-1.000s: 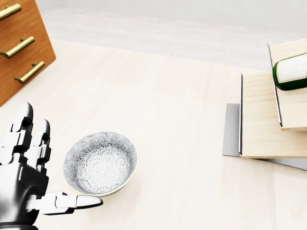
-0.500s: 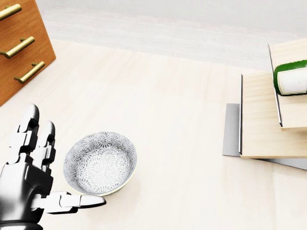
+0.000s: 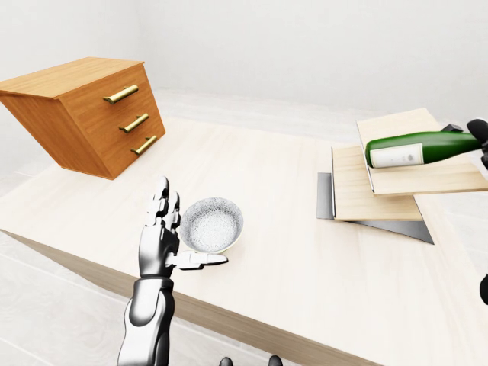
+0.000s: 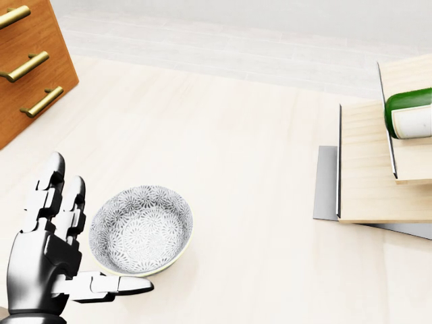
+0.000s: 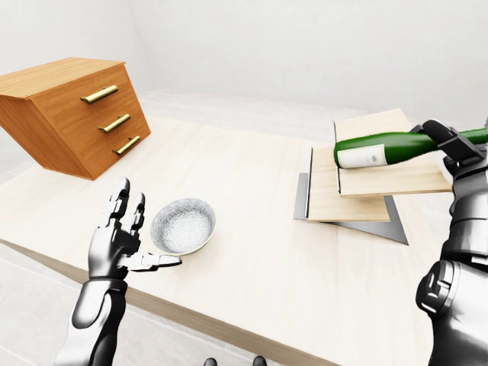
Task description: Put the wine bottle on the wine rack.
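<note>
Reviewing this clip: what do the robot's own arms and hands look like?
Both are glossy silver-grey metal with black joints. The left hand has three segmented fingers with white pads, on a smooth chrome forearm. The right hand is darker, on a ribbed, jointed forearm. No cables or markings visible.

Wine bottle (image 4: 410, 113) neck beyond head-view edge.

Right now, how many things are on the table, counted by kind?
Wine bottle: 1
Wine rack: 1
Patterned bowl: 1
Wooden drawer chest: 1
Total: 4
</note>
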You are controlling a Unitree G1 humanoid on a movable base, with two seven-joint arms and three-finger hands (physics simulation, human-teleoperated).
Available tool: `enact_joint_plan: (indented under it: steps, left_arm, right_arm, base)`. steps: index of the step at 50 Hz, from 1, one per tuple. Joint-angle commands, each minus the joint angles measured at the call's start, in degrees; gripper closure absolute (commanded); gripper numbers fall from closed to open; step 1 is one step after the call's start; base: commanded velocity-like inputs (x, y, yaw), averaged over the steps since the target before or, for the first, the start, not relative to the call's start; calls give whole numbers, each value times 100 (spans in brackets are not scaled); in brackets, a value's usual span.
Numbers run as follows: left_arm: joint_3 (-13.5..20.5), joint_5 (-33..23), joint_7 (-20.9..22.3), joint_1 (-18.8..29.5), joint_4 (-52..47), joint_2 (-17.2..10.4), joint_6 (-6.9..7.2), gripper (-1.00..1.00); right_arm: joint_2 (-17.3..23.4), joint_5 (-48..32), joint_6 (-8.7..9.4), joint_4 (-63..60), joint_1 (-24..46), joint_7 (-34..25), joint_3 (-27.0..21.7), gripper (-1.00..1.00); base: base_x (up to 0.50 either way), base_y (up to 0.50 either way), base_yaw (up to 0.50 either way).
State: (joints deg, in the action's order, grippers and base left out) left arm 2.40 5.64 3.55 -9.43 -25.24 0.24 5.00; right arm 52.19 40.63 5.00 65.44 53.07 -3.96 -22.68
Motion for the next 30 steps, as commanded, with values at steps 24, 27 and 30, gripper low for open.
enact_joint_plan:
  steps: [24,27,30]
  left_arm:
    - [1,20,-7,21,106,-8,0,-100]
    - [-11,15,-14,12,97,-4,0,-100]
    - [-18,16,-24,30,128,5,0,-100]
  right_arm:
    - [207,27,0,214,-743,-4,-139,-100]
    - [217,20,0,263,-800,-20,-149,-100]
    - [236,29,0,285,-853,-47,-166,-100]
  base:
    - [0,0,0]
    - [0,0,0]
    - [0,0,0]
